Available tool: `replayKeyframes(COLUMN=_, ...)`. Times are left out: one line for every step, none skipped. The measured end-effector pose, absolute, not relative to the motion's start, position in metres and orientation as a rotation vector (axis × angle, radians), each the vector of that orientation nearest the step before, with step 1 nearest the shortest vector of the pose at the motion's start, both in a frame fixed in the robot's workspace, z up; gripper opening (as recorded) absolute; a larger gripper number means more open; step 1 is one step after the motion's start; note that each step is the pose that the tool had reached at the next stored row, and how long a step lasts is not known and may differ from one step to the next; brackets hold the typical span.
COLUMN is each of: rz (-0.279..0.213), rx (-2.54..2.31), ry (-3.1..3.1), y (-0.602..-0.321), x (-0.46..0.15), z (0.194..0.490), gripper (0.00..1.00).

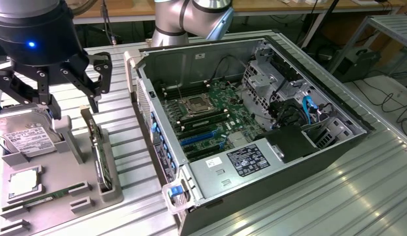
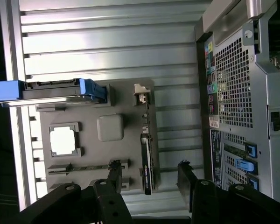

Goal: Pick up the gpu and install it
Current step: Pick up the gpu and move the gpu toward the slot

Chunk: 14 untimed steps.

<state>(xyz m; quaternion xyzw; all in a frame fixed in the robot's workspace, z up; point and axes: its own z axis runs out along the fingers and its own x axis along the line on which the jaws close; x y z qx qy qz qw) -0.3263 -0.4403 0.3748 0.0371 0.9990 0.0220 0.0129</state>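
Note:
The gpu (image 1: 97,147) stands on its edge in a slot of the grey holder tray (image 1: 66,169), at the exterior view's left. In the wrist view the gpu (image 2: 146,161) appears edge-on as a thin dark card with a metal bracket at one end. My gripper (image 1: 73,105) hangs open above the tray, clear of the card. Its two black fingers (image 2: 114,175) stand on either side of the card's line, with nothing between them. The open computer case (image 1: 243,123) lies beside the tray, its motherboard and blue card slots (image 1: 198,140) exposed.
The tray (image 2: 109,154) also carries a hard drive (image 1: 30,137) with blue rails (image 2: 91,88), a CPU (image 1: 23,182) and a RAM stick (image 1: 49,196). The case's rear panel (image 2: 233,84) rises close to the tray. Everything rests on a ribbed metal table (image 1: 334,196).

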Motion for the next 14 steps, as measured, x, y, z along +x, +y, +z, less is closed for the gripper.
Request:
replayKeyframes(rz=0.068, rx=0.115, ry=3.113, y=-0.4412, x=-0.3263, z=0.3741, gripper=0.6)
replayKeyframes(rz=0.069, rx=0.115, ry=3.113, y=-0.4417, x=-0.3263, z=0.3735, gripper=0.6)
replayKeyframes(rz=0.068, rx=0.115, ry=3.113, y=-0.442, x=-0.3263, z=0.3731, gripper=0.6)
replayKeyframes(rz=0.068, rx=0.115, ry=3.113, y=-0.4423, x=-0.3263, z=0.3726, gripper=0.6)
replayKeyframes(rz=0.068, rx=0.115, ry=3.113, y=-0.4424, x=-0.3263, z=0.372, gripper=0.6)
replayKeyframes(rz=0.068, rx=0.114, ry=3.113, y=-0.4425, x=-0.3263, z=0.3714, gripper=0.6)
replayKeyframes(rz=0.068, rx=0.114, ry=3.113, y=-0.443, x=-0.3263, z=0.3709, gripper=0.6)
replayKeyframes(rz=0.068, rx=0.113, ry=3.113, y=-0.4436, x=-0.3262, z=0.3702, gripper=0.6)
replayKeyframes(rz=0.068, rx=0.113, ry=3.113, y=-0.444, x=-0.3263, z=0.3694, gripper=0.6)
replayKeyframes(rz=0.068, rx=0.113, ry=3.113, y=-0.4445, x=-0.3263, z=0.3687, gripper=0.6)
replayKeyframes(rz=0.068, rx=0.112, ry=3.113, y=-0.4452, x=-0.3263, z=0.3678, gripper=0.6)
replayKeyframes(rz=0.068, rx=0.108, ry=3.113, y=-0.4463, x=-0.3263, z=0.3668, gripper=0.6)
replayKeyframes(rz=0.069, rx=0.101, ry=3.114, y=-0.4476, x=-0.3263, z=0.366, gripper=0.6)
replayKeyframes(rz=0.069, rx=0.092, ry=3.114, y=-0.4487, x=-0.3263, z=0.3653, gripper=0.6)
